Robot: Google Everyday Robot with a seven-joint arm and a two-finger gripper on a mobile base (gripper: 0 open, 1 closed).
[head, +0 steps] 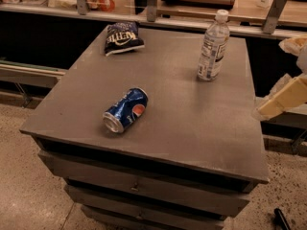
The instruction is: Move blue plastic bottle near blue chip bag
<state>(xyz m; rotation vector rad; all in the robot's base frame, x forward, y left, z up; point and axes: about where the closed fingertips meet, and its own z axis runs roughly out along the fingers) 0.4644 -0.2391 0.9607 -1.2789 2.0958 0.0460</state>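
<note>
The chip bag [123,37] is placed at 11 o'clock on the cabinet top [201,128], the water bottle [212,47] at 1, the Pepsi can [125,110] at 8; the gripper [280,102] is held beyond 3.

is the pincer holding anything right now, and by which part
Nothing is held. The pincer is beyond the right edge of the table, apart from the blue plastic bottle, which stands free on it.

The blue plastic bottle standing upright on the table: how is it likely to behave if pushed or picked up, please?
Tall and narrow-based, the blue plastic bottle would probably tip if pushed near its cap. Its clear plastic walls may flex under a squeeze. The gripper hangs beyond the right edge of the table, apart from the bottle.
</note>
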